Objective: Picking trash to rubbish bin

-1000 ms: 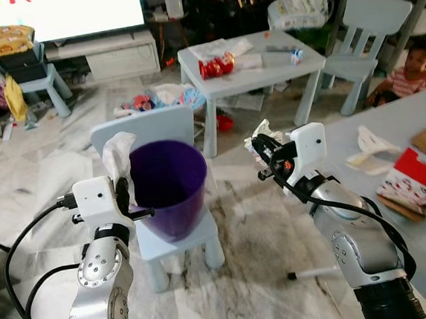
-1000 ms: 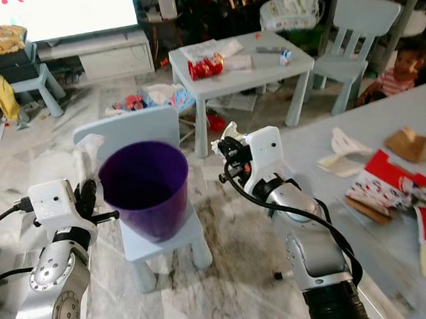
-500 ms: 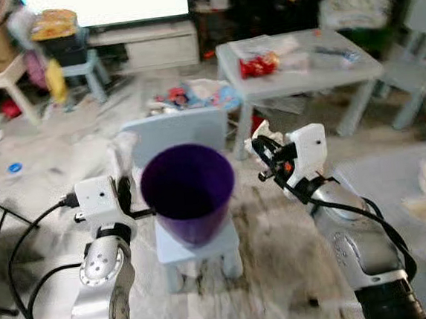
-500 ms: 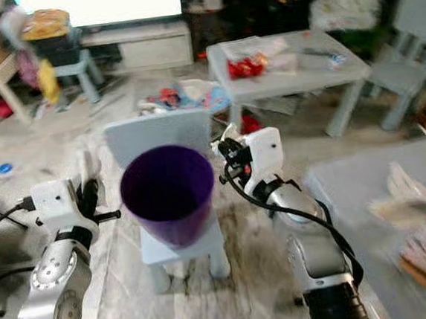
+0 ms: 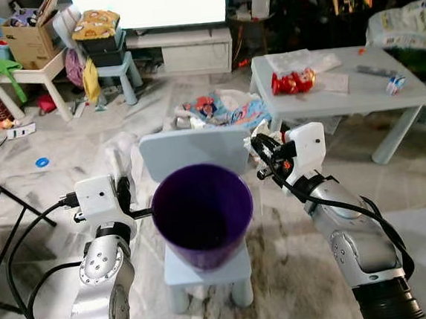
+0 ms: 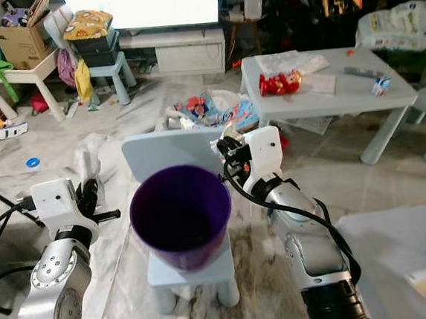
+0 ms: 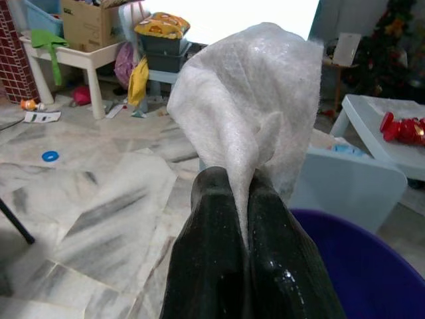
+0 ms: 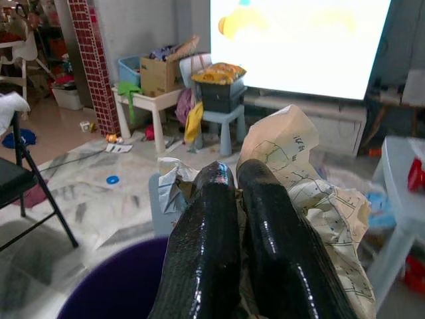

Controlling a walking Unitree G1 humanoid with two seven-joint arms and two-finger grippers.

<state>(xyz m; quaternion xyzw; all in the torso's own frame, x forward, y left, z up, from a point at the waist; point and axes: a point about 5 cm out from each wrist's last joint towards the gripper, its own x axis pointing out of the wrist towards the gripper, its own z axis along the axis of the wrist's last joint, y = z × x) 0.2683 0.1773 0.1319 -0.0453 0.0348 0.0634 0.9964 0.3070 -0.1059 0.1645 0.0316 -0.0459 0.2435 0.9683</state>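
A purple rubbish bin stands on the seat of a small light-blue chair in front of me. My left gripper is just left of the bin's rim, shut on a white tissue that sticks up from its fingers. My right gripper is by the bin's far right rim, shut on a crumpled printed paper. In both wrist views the bin's purple rim lies beside the fingers.
A light-blue children's table with a red wrapper stands at the back right. Clothes and toys litter the marble floor behind the chair. A stool with stacked things, a cardboard box and a TV stand sit along the back wall.
The camera has swung left: the grey table with trash is now only partly in view at the lower right and the bin now sits centred. Both grippers still hold their trash beside the bin.
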